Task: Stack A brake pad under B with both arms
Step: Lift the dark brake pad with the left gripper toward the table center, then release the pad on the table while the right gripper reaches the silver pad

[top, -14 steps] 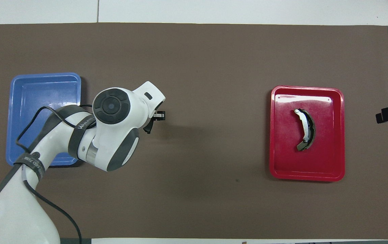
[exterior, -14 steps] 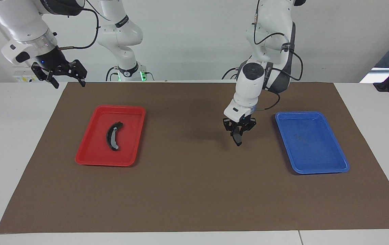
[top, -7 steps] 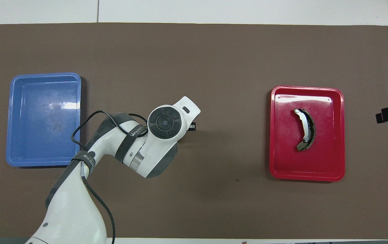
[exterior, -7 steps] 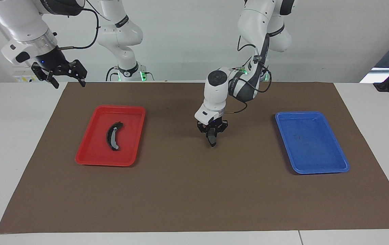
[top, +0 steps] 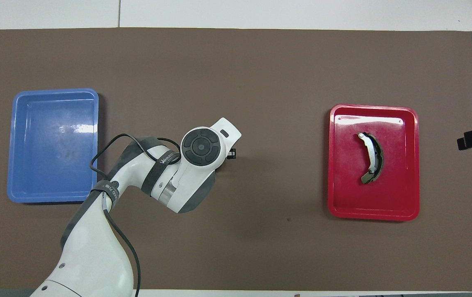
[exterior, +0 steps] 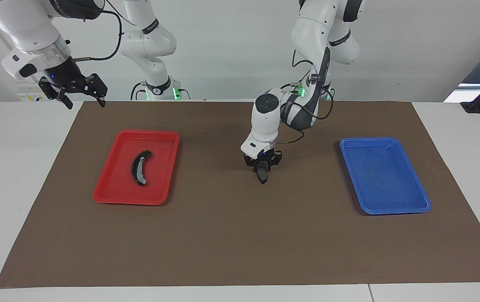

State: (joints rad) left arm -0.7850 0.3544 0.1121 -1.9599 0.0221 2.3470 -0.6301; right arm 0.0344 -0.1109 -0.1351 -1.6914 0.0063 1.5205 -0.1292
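The A brake pad (exterior: 262, 175), small and dark, is on end between the fingers of my left gripper (exterior: 262, 167), which is opening around it over the middle of the brown mat (exterior: 240, 243). Its lower tip is at or just above the mat. In the overhead view the wrist hides the pad, and only a bit of the left gripper (top: 231, 154) shows. B (exterior: 140, 167), the curved black piece with a light grey band, lies in the red tray (exterior: 110, 199); overhead, B (top: 371, 158) is in the tray's middle. My right gripper (exterior: 84, 102) waits open, raised just past the mat's edge at the right arm's end.
The red tray (top: 413, 165) sits toward the right arm's end of the mat. A blue tray (exterior: 384, 176), with nothing in it, sits toward the left arm's end; overhead, the blue tray (top: 52, 144) lies beside the left arm's elbow.
My left arm has carried the pad from beside the blue tray to the mat's middle and lowered it slightly. The right arm and B have not moved.
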